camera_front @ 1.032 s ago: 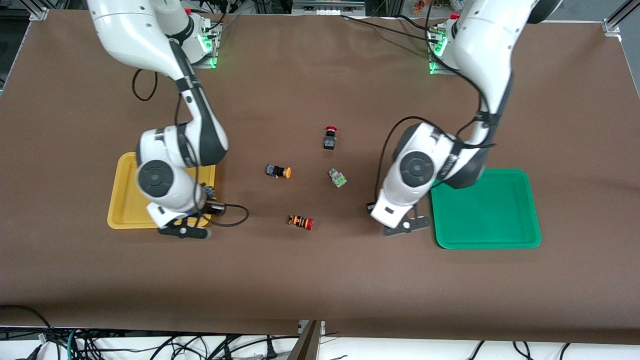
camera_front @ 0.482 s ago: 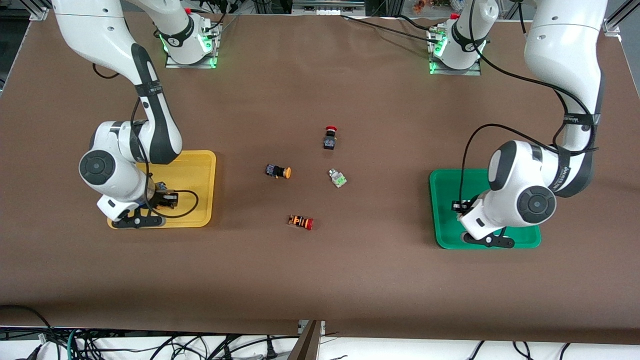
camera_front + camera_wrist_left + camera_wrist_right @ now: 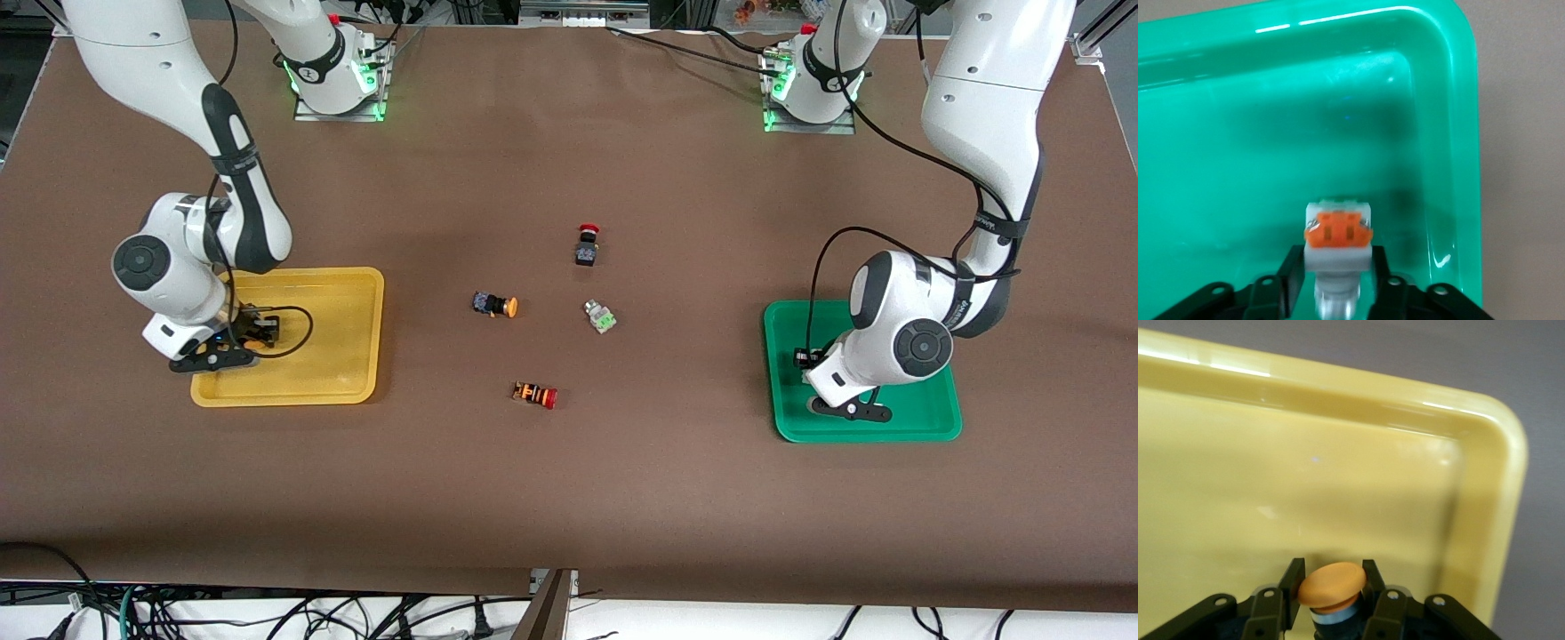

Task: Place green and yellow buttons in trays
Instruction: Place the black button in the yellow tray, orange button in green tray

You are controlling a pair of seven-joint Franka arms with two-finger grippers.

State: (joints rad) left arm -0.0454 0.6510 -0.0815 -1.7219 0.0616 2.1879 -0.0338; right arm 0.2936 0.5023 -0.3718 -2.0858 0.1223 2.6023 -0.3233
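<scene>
From the front, the right tool (image 3: 213, 358) hangs over the yellow tray (image 3: 356, 302) and the left tool (image 3: 849, 411) over the green tray (image 3: 933, 418), while a yellow-capped button (image 3: 495, 305) and a green-faced button (image 3: 601, 316) lie on the counter (image 3: 569, 498) between the trays. In the left wrist view, an orange-faced grey button (image 3: 1337, 235) sits between the left tool's fingers (image 3: 1293, 280), though I cannot tell whether they grip it. In the right wrist view, the right tool's fingers (image 3: 1292, 582) are clamped on a black button with a yellow-orange cap (image 3: 1331, 585).
</scene>
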